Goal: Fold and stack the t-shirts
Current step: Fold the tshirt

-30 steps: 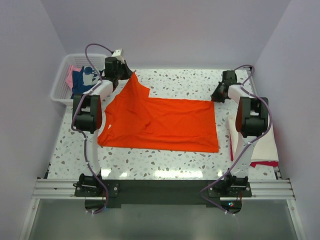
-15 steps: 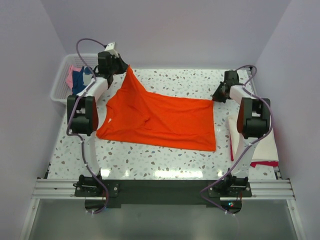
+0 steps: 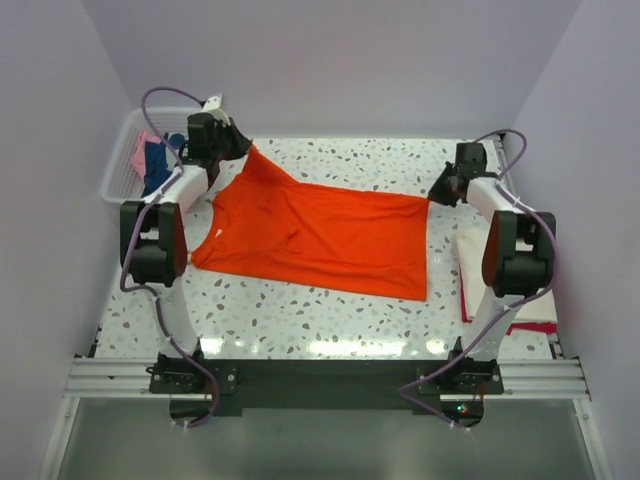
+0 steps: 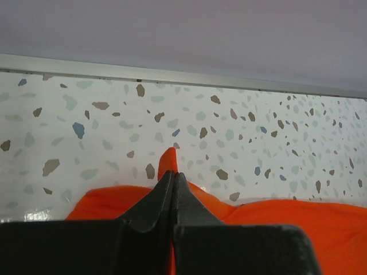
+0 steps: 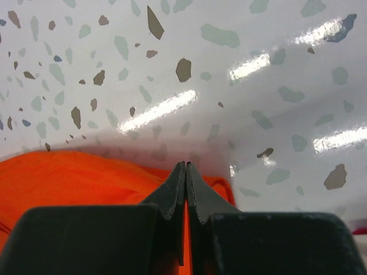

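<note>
Drew the orange t-shirt further toward the upper left of the overhead view over the last second, with its far left corner raised in the left gripper and its far right corner pinned at centre right in the right gripper. Found both clenched on cloth in the wrist views: fingertips pressed together with an orange tip poking out beyond them, and the same tight pinch on the other side. Left the garment spread across the speckled table, taut along its far edge, its near edge now slanting. Judged this a straightening pull ahead of further folding; near side already folded in.

Noted the white mesh basket at upper left, holding a bunched pink t-shirt and navy blue t-shirt. Noted at the right edge, outside any container, a cream-white t-shirt lying over a red t-shirt, seemingly the stack.
</note>
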{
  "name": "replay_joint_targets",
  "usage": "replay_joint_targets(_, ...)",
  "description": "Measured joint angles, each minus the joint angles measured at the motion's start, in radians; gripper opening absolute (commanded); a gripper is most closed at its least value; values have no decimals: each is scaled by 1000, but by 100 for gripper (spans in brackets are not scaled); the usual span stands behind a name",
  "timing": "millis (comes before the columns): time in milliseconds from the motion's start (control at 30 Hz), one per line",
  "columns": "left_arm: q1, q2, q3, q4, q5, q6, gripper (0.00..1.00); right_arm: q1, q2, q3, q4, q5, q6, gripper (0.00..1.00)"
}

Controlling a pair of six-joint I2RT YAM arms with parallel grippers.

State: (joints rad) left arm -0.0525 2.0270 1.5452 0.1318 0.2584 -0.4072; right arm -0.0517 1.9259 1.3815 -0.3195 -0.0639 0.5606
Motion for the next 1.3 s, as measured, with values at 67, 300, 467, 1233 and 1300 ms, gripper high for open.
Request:
replay_joint_targets(67,0,-28,-41,0,-4,-3,0,0,-37,-33,0,-3,0,0)
replay_joint_targets(300,3,-200,-200,-21,-56,-21,0,0,-175,-168,6,-6,0,0)
replay_joint_targets(467,13,-337,-314,-22,-98,-56,0,0,-256,-253,5,-5,0,0)
replay_joint_targets(1233,33,-606,-612,-195,-281,-227,0,0,-423,-476,4,16,27,0)
replay_joint_targets(1300,36,-617,-613,-218,-290,-230,0,0,-428,-489,7,15,30,0)
